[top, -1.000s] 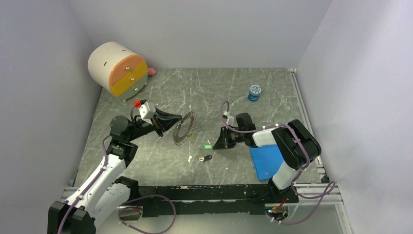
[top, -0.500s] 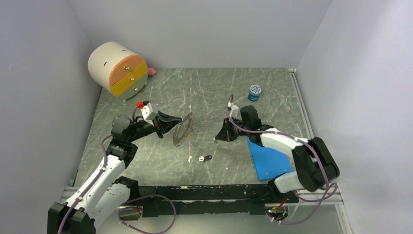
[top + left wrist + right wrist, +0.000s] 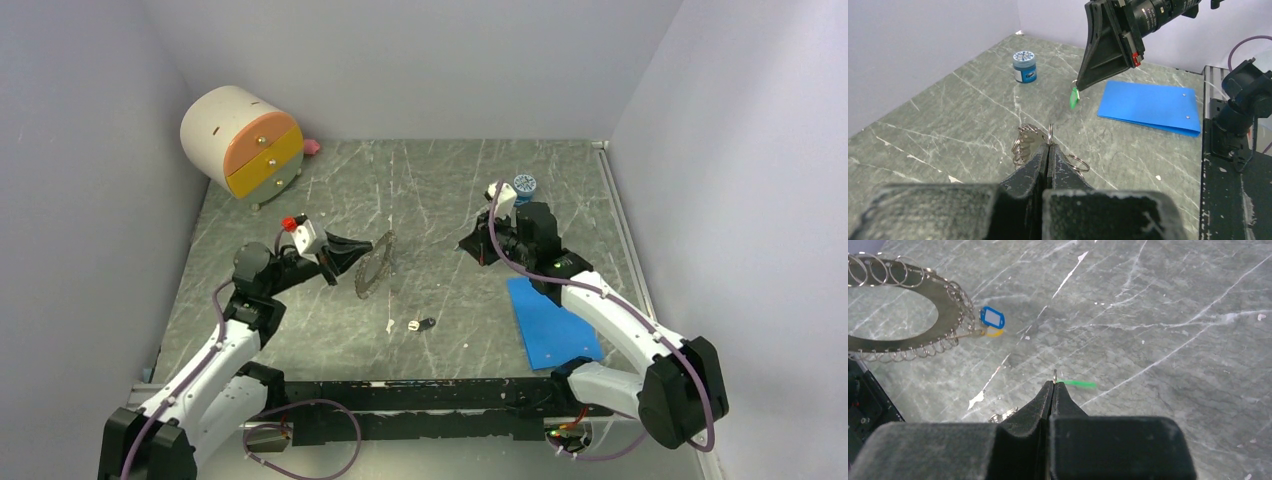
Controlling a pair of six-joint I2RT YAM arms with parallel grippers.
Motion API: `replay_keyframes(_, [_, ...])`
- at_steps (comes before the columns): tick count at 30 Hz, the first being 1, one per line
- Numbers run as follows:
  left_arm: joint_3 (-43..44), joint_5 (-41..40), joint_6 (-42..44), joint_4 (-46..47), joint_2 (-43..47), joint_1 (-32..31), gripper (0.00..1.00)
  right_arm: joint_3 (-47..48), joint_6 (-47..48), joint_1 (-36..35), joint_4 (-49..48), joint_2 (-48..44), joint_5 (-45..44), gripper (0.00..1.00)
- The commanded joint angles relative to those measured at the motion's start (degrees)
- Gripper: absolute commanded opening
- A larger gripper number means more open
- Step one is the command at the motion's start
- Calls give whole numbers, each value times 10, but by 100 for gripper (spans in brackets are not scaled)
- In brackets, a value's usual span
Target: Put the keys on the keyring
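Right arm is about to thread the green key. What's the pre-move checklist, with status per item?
1. Left gripper shut on the keyring: ok.
2. Right gripper shut on the green key: ok, pinched at its metal end.
3. Green key off the table: ok, it hangs from the tips in the left wrist view.
4. Key lined up with the ring: not ok, they are well apart.
5. Free loop on the ring's edge picked out: cannot tell.
6. All keys on: not ok. The blue key hangs on the ring, but the black key lies on the table.
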State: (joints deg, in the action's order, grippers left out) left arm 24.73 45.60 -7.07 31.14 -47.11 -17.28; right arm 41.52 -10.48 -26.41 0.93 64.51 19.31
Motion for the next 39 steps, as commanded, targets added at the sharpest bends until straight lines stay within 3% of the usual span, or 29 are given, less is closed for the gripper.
replay_keyframes(1, [-18,13,10,162,-15,2,2,20,22,1,-3,-8,5,0])
replay_keyframes(10, [-74,84,32,424,-45,2,3,19,33,8,-5,-49,56,0])
replay_keyframes(20, [-92,116,115,488,-36,-4,3,16,86,9,7,-69,154,0])
replay_keyframes(26, [-70,95,93,426,-23,-6,3,37,98,9,34,-46,190,0])
replay_keyframes(33, [18,79,20,151,11,-7,2,57,99,8,49,-33,219,0])
replay_keyframes(39, [26,68,-19,75,41,-6,2,85,95,-2,56,-19,224,0])
